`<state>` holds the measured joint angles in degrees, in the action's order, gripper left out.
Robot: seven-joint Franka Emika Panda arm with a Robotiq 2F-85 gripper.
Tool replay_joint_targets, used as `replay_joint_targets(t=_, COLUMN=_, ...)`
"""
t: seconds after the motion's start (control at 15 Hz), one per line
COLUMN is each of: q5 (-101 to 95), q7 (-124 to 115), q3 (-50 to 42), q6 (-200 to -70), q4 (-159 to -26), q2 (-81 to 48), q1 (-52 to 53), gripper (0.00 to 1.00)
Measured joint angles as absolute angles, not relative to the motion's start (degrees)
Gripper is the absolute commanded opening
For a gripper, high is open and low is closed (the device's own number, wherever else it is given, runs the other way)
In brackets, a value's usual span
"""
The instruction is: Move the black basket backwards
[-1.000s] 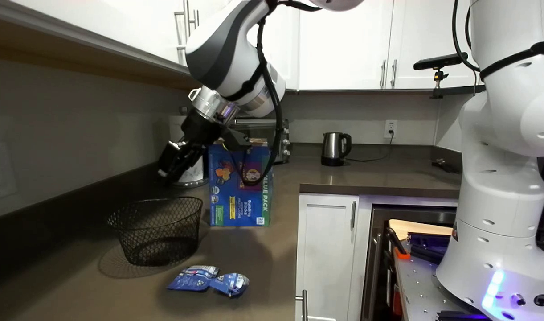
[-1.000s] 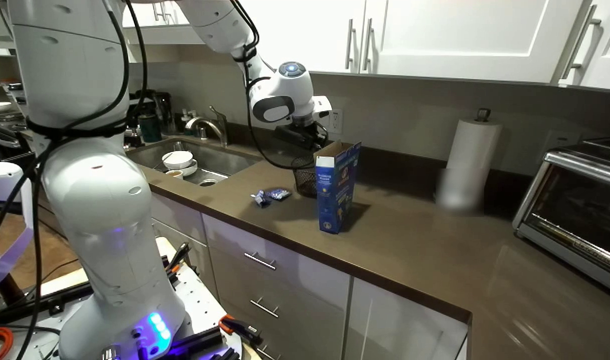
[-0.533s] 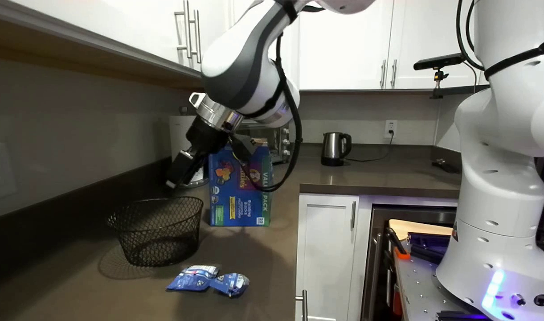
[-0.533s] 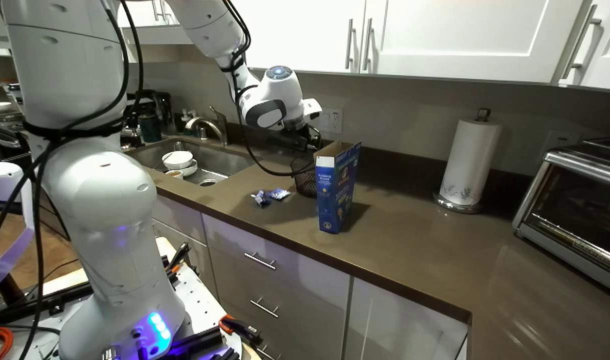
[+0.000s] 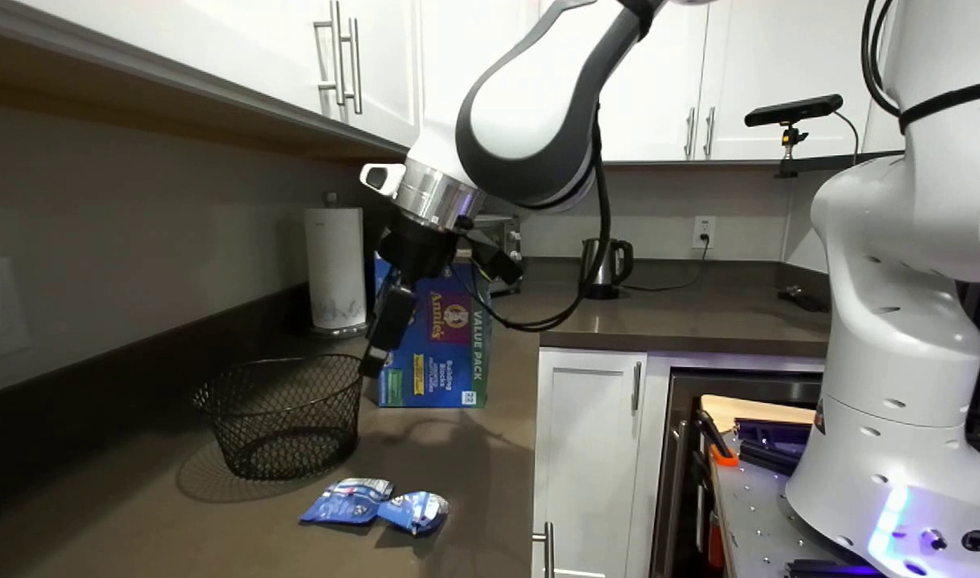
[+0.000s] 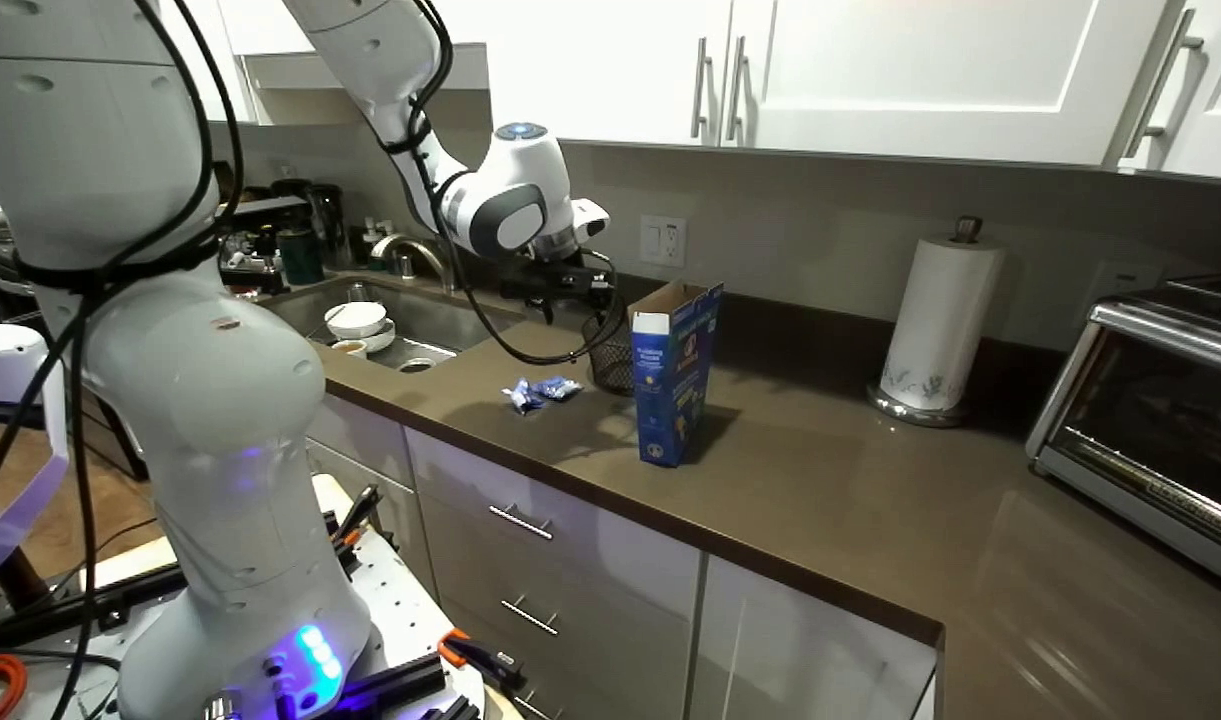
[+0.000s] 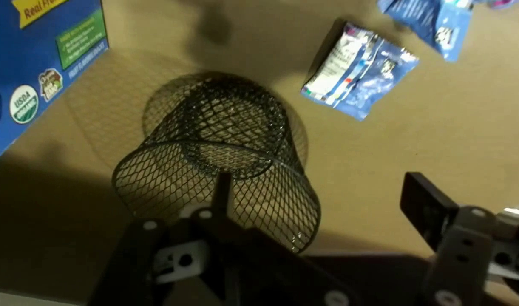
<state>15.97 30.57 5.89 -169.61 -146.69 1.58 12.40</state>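
The black wire basket (image 5: 281,421) stands upright on the counter beside the wall. It also shows in an exterior view (image 6: 612,365), partly hidden behind the blue box. In the wrist view the basket (image 7: 231,112) lies left of centre, its wide rim towards the camera. My gripper (image 5: 372,371) points down close to the basket's rim, on the side towards the blue box. In the wrist view the gripper (image 7: 318,178) has its fingers wide apart with nothing between them. One finger overlaps the basket's opening and the other is beside the basket. I cannot tell whether they touch.
The blue box (image 5: 433,345) stands close to the basket and gripper. Small blue-and-white packets (image 5: 377,506) lie in front of the basket. A paper towel roll (image 6: 940,330) and a toaster oven (image 6: 1160,420) stand further along. A sink (image 6: 450,325) and upper cabinets (image 6: 920,80) border the counter.
My gripper has moved lower and away from the wall, and now points more steeply down beside the basket's rim. The basket, box and packets have not moved.
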Motion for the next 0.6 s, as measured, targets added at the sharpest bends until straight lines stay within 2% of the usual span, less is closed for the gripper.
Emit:
replay_joint_targets(t=0.4, q5=8.07, q7=27.47, q3=5.9, q6=-149.77, q4=-144.45, q2=5.97, q1=12.18, gripper=1.0)
replay_joint_targets(t=0.6, q5=7.99, q7=27.47, q3=5.89, q6=-145.12, q4=-142.67, q2=3.9, q1=12.09, gripper=1.0)
